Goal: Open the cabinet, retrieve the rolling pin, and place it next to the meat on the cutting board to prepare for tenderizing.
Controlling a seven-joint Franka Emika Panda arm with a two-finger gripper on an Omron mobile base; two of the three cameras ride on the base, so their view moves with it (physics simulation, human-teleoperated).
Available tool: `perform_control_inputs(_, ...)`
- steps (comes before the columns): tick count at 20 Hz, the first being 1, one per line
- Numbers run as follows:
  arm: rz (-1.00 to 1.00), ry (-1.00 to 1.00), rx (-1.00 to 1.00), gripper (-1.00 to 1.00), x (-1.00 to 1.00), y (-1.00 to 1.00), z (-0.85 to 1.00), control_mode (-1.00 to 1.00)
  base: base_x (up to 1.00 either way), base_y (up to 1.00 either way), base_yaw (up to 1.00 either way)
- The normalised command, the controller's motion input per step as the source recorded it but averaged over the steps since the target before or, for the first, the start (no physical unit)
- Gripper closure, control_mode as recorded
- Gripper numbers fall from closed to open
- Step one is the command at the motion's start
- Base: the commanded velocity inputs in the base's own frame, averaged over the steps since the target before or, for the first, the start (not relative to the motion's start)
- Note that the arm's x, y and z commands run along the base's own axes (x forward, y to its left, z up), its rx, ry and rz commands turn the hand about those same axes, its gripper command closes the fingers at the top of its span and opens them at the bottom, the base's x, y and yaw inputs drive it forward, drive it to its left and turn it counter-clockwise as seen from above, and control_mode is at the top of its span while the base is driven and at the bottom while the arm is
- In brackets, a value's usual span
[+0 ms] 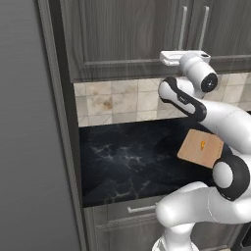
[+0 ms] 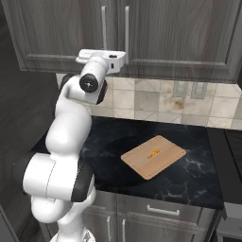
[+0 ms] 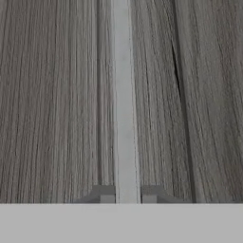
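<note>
In the left base view, the claw point(image 1: 195, 50) is seen raised against the closed cabinet point(image 1: 127, 34), at the foot of a silver bar handle point(image 1: 203, 27), with the cutting board point(image 1: 200, 148) well below it. In the right base view, the meat point(image 2: 153, 153) is seen on the board, below and to the right of the claw. In the hand view, the fingertips point(image 3: 107, 194) are shown clamped on the handle.

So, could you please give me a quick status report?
Gripper shut on silver bar handle. Dark grey wood-grain cabinet doors closed. Nothing in the way.

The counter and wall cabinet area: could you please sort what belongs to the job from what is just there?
Job:
- cabinet, doors closed
- its handle, end effector shut on it
- cutting board

Just there:
- countertop
- drawer fronts
- tiled backsplash
</note>
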Motion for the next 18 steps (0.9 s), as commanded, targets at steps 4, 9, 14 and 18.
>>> perform_control_inputs(4,0.02,0.01,-0.09,1.0,0.0,0.31,-0.16,-1.0,0.0,0.0,0.0)
perform_control_inputs(9,0.0,0.08,-0.03,1.0,0.0,0.12,-0.09,-1.0,0.0,0.0,0.0)
perform_control_inputs(14,0.0,0.0,0.0,1.0,-0.08,0.0,-0.01,-1.0,0.0,0.0,0.0)
perform_control_inputs(18,0.0,0.0,-0.01,1.0,-0.5,0.14,-0.09,-1.0,0.0,0.0,0.0)
